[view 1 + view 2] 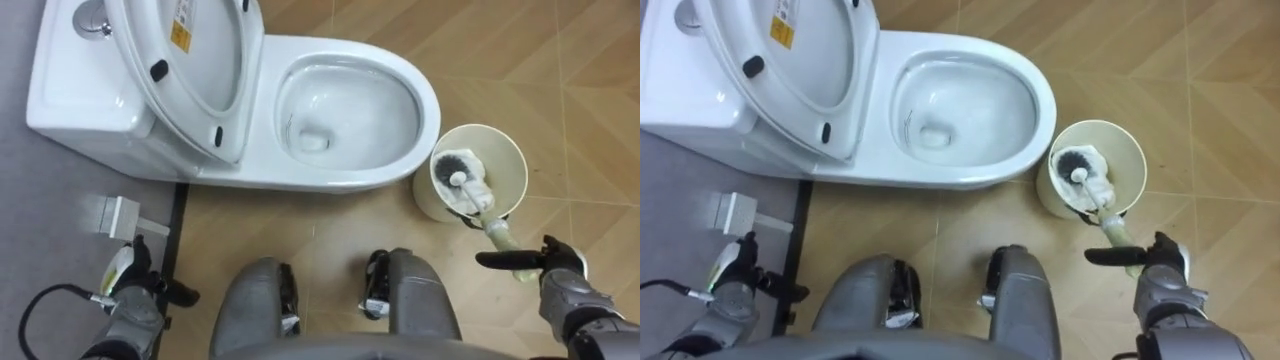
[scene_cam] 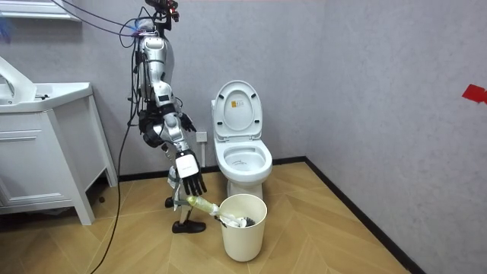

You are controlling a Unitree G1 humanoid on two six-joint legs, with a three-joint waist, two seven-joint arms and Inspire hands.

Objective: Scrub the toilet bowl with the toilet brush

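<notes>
Now | one toilet (image 1: 255,155), one bin (image 1: 508,150), one brush (image 1: 478,198) | right hand (image 1: 565,290) open beside brush | left hand (image 1: 130,315) unclear

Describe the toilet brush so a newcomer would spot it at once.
Start at the white toilet with its lid up; a round cream bin stands on the wood floor beside the bowl's front. The brush sits head-down in it, pale handle leaning out toward the right robot hand; its dark bristles stand out against the bin's plain walls.

Nothing legible here tbh: the yellow-and-white sticker (image 1: 180,35) inside the raised white plastic toilet lid (image 1: 215,70) has print way too tiny.
</notes>
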